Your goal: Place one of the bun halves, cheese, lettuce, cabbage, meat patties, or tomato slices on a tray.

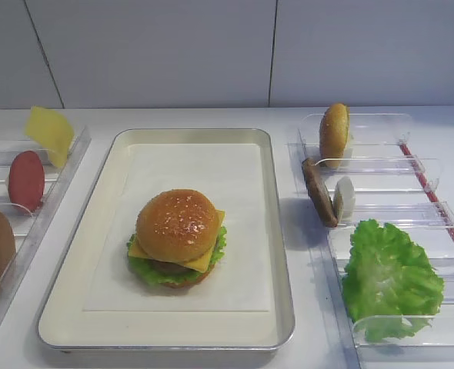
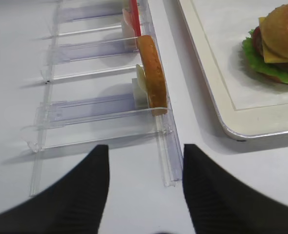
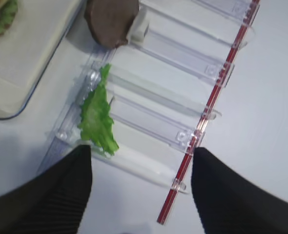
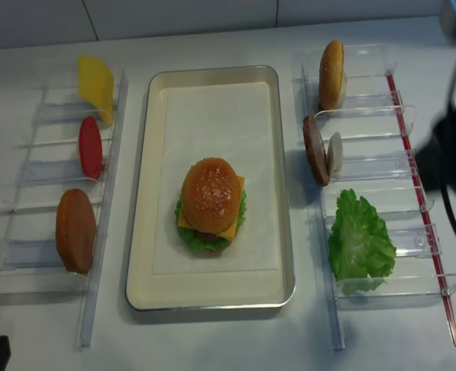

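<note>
Claw, right gripper (image 3: 141,183): jaws spread wide, nothing between them, touching nothing
Below claw: clear rack (image 3: 183,68) on white table (image 3: 271,97)
Lettuce (image 3: 97,114): ahead, toward left finger (image 3: 51,195)
Meat patty (image 3: 112,19): farther ahead
Tray (image 3: 31,63): far left, assembled burger (image 1: 178,237) on it
Left gripper (image 2: 144,190): wide, empty

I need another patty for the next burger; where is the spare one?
The spare meat patty stands on edge in the right-hand clear rack, between the upright bun half behind and the lettuce in front.
</note>
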Available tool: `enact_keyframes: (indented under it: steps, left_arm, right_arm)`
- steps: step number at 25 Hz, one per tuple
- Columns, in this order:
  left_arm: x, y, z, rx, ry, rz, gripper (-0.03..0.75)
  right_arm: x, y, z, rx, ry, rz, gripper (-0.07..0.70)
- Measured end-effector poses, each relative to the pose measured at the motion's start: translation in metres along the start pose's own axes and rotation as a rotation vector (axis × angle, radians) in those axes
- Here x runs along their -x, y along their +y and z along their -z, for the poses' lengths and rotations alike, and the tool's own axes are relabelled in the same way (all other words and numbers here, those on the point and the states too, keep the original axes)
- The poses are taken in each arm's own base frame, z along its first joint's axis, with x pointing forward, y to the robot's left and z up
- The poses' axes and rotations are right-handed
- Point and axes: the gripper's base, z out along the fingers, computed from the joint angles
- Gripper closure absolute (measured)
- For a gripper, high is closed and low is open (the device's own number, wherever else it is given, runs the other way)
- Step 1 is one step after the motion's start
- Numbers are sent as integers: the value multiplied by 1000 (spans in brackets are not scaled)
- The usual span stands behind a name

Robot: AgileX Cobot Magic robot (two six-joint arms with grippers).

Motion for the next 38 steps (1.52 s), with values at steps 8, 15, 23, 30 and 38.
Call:
enact_keyframes:
  steps: [8,15,23,30,38]
  left_arm:
    - [0,0,0,0,0,0,379]
    - [0,0,0,0,0,1,384]
    - [0,0,0,0,0,1,386]
    - [0,0,0,0,0,1,388]
    - [0,0,0,0,0,1,392]
  right_arm:
    - [-75,3,3,-2,-83,-22,169]
    - [-123,4,1,-7,-174,-63,170]
    - [-162,7,-8,-2,-282,-64,171]
    - [-192,8,1,-10,-471,-40,177]
    - [-198,8,-7,-14,-509,-24,177]
